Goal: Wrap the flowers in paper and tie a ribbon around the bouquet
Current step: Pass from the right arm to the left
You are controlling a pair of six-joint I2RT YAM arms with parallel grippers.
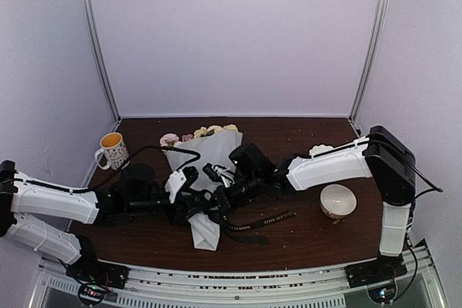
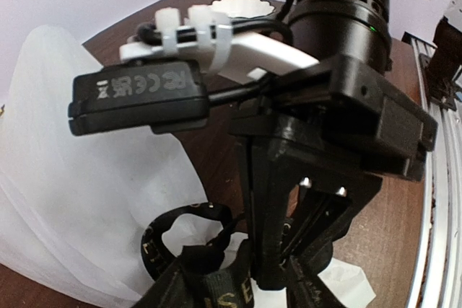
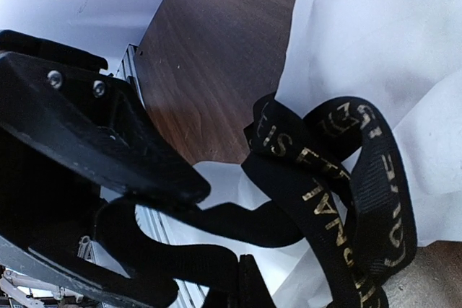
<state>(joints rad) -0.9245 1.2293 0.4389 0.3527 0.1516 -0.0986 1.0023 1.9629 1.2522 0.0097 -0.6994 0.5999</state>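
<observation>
Two claws meet over one bouquet and one ribbon.
The right claw (image 1: 219, 198) is clenched on a band of the black ribbon (image 3: 325, 171), whose lettered loop lies on the paper (image 3: 361, 34). The left claw (image 1: 192, 210) sits at the waist of the bouquet (image 1: 209, 153), and I cannot tell its grip. The bouquet lies mid-tabletop (image 1: 303, 239) with the flowers (image 1: 209, 132) toward the far edge. One mug (image 1: 112, 151) stands by the far left corner, one bowl (image 1: 338, 200) near the right edge, and one white dish (image 1: 320, 151) nearer the far right corner.

The ribbon (image 3: 317, 178) bears gold "ETERNAL LOVE" lettering.
</observation>
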